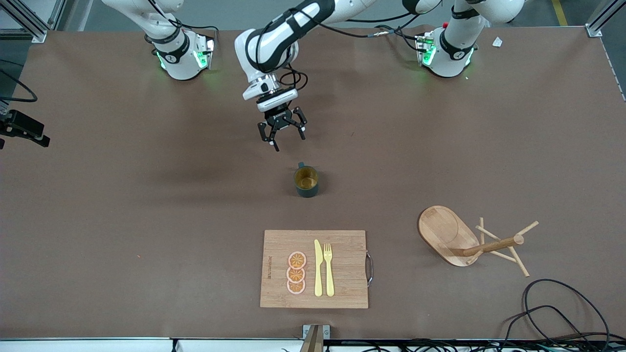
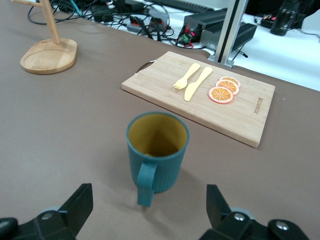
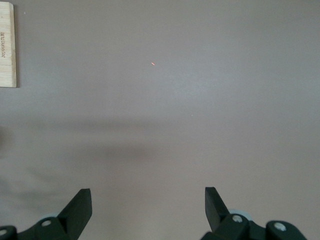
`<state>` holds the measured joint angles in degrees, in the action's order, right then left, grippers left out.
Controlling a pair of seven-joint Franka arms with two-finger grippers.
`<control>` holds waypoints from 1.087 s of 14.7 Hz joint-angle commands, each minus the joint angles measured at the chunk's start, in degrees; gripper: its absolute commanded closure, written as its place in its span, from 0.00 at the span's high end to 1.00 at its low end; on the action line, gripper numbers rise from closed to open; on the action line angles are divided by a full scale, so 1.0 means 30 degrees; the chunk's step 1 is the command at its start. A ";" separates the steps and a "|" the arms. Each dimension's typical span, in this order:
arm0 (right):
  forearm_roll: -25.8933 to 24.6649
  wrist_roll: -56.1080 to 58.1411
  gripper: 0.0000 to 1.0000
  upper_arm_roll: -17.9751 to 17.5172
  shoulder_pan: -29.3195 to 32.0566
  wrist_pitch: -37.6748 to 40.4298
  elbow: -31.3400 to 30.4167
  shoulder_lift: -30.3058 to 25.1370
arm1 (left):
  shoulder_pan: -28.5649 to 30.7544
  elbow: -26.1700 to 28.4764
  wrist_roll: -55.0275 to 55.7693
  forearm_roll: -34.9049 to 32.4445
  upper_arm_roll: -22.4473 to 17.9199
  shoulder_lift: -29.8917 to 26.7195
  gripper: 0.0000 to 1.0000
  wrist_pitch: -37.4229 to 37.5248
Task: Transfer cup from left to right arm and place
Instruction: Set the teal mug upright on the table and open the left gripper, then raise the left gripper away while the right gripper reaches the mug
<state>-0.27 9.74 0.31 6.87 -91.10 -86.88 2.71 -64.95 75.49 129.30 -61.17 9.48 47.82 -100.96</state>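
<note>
The cup (image 1: pixel 306 181) is a dark teal mug with a yellow inside. It stands upright on the brown table near the middle, with its handle turned toward the robots' bases. My left gripper (image 1: pixel 282 129) hangs open and empty over the table, just on the bases' side of the cup. In the left wrist view the cup (image 2: pixel 157 152) stands a short way ahead of the open left gripper (image 2: pixel 149 210), apart from both fingers. My right gripper (image 3: pixel 147 210) is open and empty over bare table; it shows at the left edge of the front view, and the right arm waits.
A bamboo cutting board (image 1: pixel 342 264) lies nearer the front camera than the cup and carries a yellow knife (image 1: pixel 318 268), a fork (image 1: pixel 328 269) and orange slices (image 1: pixel 296 273). A wooden peg rack (image 1: pixel 450 234) stands upright on the left arm's side. Black cables (image 1: pixel 552 313) lie at the front corner.
</note>
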 commanded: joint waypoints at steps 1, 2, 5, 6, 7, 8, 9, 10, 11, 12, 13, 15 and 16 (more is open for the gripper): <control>0.0236 0.0092 1.00 -0.0162 0.0173 0.0277 -0.0132 -0.0259 | 0.1050 0.0413 -0.2484 0.2248 0.0034 -0.2191 1.00 0.0138; 0.0236 0.0382 1.00 -0.0162 0.0172 0.0570 -0.0102 -0.0259 | 0.1547 0.0413 -0.3220 0.2953 0.0034 -0.2778 1.00 0.0110; 0.0236 0.0678 1.00 -0.0162 -0.0148 0.0544 -0.0102 -0.0200 | 0.3129 0.0413 -0.5417 0.4597 0.0063 -0.4478 1.00 0.0109; 0.0236 0.0533 1.00 -0.0191 -0.0208 0.0485 -0.0102 -0.0200 | 0.3743 0.0384 -0.6266 0.5123 0.0064 -0.5006 1.00 0.0080; 0.0236 0.0444 1.00 -0.0162 -0.0411 0.0601 -0.0102 -0.0200 | 0.4503 0.0384 -0.7405 0.5969 0.0093 -0.5504 1.00 0.0080; 0.0236 0.0327 1.00 -0.0162 -0.0762 0.0602 -0.0160 -0.0200 | 0.5149 0.0355 -0.8490 0.6761 0.0093 -0.5886 1.00 0.0022; 0.0236 -0.0486 1.00 -0.0162 -0.1171 0.0602 -0.0161 -0.0229 | 0.5678 0.0210 -0.9400 0.7378 0.0093 -0.6209 1.00 -0.0065; 0.0236 -0.2234 1.00 -0.0162 -0.1784 0.0602 -0.0132 -0.0229 | 0.6234 0.0092 -1.0192 0.7819 0.0122 -0.6386 1.00 -0.0066; 0.0236 -0.4021 1.00 -0.0191 -0.2486 0.0573 -0.0160 -0.0171 | 0.6965 0.0004 -1.1099 0.8548 0.0122 -0.6765 1.00 -0.0124; 0.0294 -0.5373 1.00 -0.0191 -0.3161 0.0543 -0.0161 -0.0171 | 0.7610 -0.0026 -1.2007 0.9194 0.0151 -0.7059 1.00 -0.0183; 0.0381 -0.6750 1.00 -0.0191 -0.3689 0.0369 -0.0161 -0.0055 | 0.8313 -0.0171 -1.3176 0.9751 0.0152 -0.7381 1.00 -0.0183; 0.0702 -0.9416 1.00 -0.0191 -0.5007 0.0135 0.0043 0.0967 | 0.9748 -0.0290 -1.5928 1.1039 0.0152 -0.7938 1.00 -0.0183; 0.0994 -1.0706 1.00 -0.0191 -0.5477 -0.0302 0.0044 0.1349 | 1.0567 -0.0290 -1.7218 1.1713 0.0123 -0.8347 1.00 -0.0183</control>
<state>1.23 -15.51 -0.68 -7.01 -90.21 -86.96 4.07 -37.20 74.19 84.24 -29.72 9.36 25.33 -101.27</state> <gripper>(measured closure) 0.000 0.000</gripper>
